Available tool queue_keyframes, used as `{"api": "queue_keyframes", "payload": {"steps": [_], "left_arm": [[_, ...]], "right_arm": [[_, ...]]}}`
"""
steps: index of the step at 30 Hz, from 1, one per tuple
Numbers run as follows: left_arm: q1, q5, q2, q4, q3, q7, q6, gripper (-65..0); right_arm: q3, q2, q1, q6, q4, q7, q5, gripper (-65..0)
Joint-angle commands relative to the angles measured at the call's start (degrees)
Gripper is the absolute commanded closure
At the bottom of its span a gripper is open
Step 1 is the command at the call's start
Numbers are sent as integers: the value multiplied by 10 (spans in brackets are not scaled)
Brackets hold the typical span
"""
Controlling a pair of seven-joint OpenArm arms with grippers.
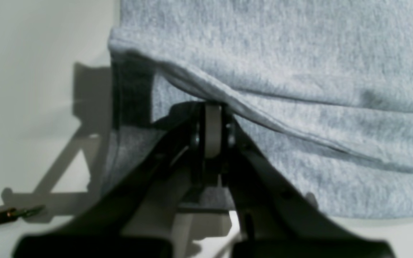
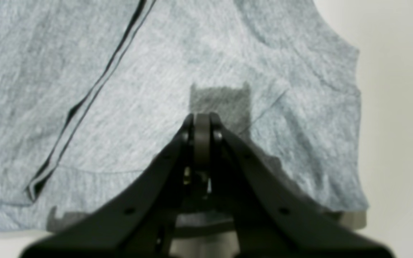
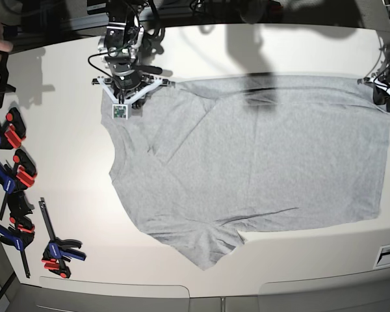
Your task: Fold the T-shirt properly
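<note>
Gripping a raised fold of the shirt (image 1: 299, 64), left gripper (image 1: 212, 118) with jaws pressed together on the cloth's hemmed edge, at the far right of the table (image 3: 247, 45) in the base view. Cloth lifted into a ridge right at the fingertips, running off to the right in the wrist view; more grey fabric above and below that ridge. Bare table and the gripper's shadow to the left; a small bit-tipped tool (image 1: 9, 215) lying near the lower left corner of that view.

Closed on the shirt, right gripper (image 2: 202, 122), fingers together, thin cloth pinched between them, its square shadow cast on the cloth just beyond the tips. Shadowed fold edge (image 2: 95, 89) running diagonally to the left of the tips; a sleeve edge to the right, then bare table.

Spread across the middle of the table in the base view, the shirt (image 3: 260, 149), plain grey side up, mostly flat with shallow creases. One sleeve pointing toward the near edge; the collar end lying at the right gripper (image 3: 120, 112), the hem end reaching the left gripper (image 3: 377, 91). Well apart, along the table's left edge, a row of red, blue and black clamps (image 3: 16, 172).
</note>
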Motion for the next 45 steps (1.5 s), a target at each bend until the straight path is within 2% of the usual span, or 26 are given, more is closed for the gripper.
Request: {"api": "queue_keyframes", "payload": {"steps": [1,5,9,32,45], "left_arm": [[10,15,-7,0,0,34,7,0],[30,-31,-7,0,-4,37,7,0],[47,-43,-6,0,-4,40,7,0],[69,-40,-7,0,-4,56,7,0],[68,-40,-7,0,-4,38,7,0]], "right_arm": [[0,3,-8,1,5,-6,-1,0],[1,24,-38,0,5,-5,0,0],[1,38,-69,0,5,8,3,0],[-1,35,-81,1,5,14,6,0],[-1,35,-81,1,5,16,6,0]]}}
